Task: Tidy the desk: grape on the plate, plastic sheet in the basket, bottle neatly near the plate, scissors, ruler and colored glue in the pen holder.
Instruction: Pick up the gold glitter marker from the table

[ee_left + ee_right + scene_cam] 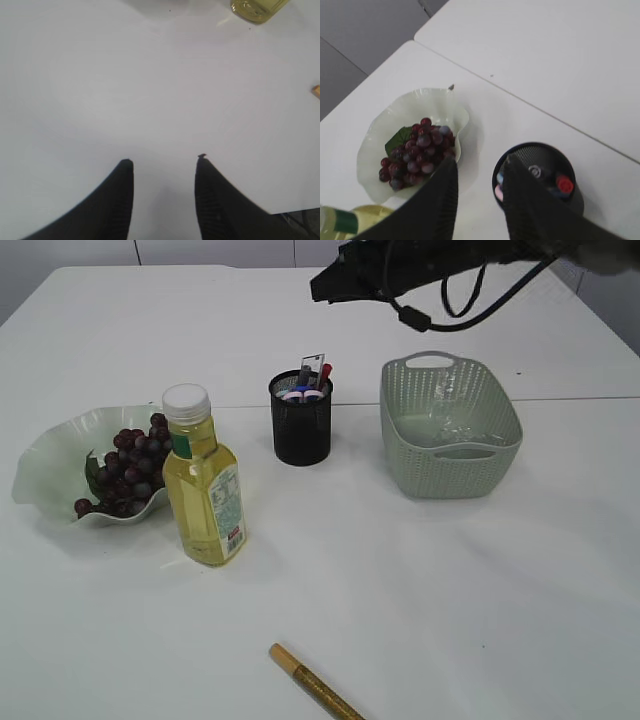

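Exterior view: grapes are seen on the plate, the bottle upright just beside it, plausibly placed for neatness. The pen holder carries items; the basket holds a clear plastic sheet. A gold stick, judged the colored glue, lies apart on the surface, apparently not yet stowed.

Left wrist view: the left end effector is spread, empty, above bare surface.

Right wrist view: the right end effector is parted, nothing pinched, raised above plate and holder.
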### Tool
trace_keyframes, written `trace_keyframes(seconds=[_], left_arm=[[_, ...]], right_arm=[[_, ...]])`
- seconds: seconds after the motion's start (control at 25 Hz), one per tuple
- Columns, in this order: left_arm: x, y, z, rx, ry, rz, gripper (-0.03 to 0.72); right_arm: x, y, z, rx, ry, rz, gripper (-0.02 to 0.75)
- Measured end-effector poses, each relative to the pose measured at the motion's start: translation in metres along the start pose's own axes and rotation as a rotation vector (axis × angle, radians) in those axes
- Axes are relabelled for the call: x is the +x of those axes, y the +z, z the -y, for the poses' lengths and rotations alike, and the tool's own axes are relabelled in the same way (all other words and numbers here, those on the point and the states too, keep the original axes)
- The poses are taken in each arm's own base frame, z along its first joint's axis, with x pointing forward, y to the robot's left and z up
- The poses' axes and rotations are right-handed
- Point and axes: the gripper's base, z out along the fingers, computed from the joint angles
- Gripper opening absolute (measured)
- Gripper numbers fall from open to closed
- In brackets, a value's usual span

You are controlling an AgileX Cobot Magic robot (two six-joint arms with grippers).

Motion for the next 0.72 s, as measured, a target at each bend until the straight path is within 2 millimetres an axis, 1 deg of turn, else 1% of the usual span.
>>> trace_keyframes(seconds=[0.12,0.2,0.24,0.28,0.36,0.4,0.48,0.56,0.64,0.72], left_arm=[[0.000,0.000,0.000,0.000,0.000,0.000,0.307],[0.000,0.000,0.000,0.000,0.000,0.000,0.307],[0.000,0.000,0.000,0.000,0.000,0.000,0.307],[0.000,0.000,0.000,0.000,0.000,0.000,0.307],[0.000,0.000,0.000,0.000,0.000,0.000,0.307],[0.000,0.000,0.000,0.000,0.000,0.000,0.307],[0.000,0.000,0.000,0.000,0.000,0.000,0.307],[0.000,0.000,0.000,0.000,0.000,0.000,0.307],[0.000,0.000,0.000,0.000,0.000,0.000,0.307],[0.000,0.000,0.000,0.000,0.000,0.000,0.307]], right_arm=[[-0.012,-0.022,-0.023,0.025,0.018,-0.078,0.230],[-0.020,-0.036,-0.043,0.038,0.020,-0.105,0.230],[-0.022,-0.042,-0.054,0.050,0.015,-0.123,0.230],[-0.022,-0.047,-0.061,0.069,0.021,-0.147,0.230],[-0.021,-0.059,-0.082,0.105,0.013,-0.186,0.230],[-0.015,-0.062,-0.089,0.124,0.012,-0.221,0.230],[-0.007,-0.071,-0.109,0.147,0.008,-0.281,0.230],[0.010,-0.075,-0.125,0.158,0.017,-0.376,0.230],[0.027,-0.076,-0.142,0.163,0.020,-0.462,0.230],[0.047,-0.070,-0.156,0.165,0.010,-0.549,0.230]])
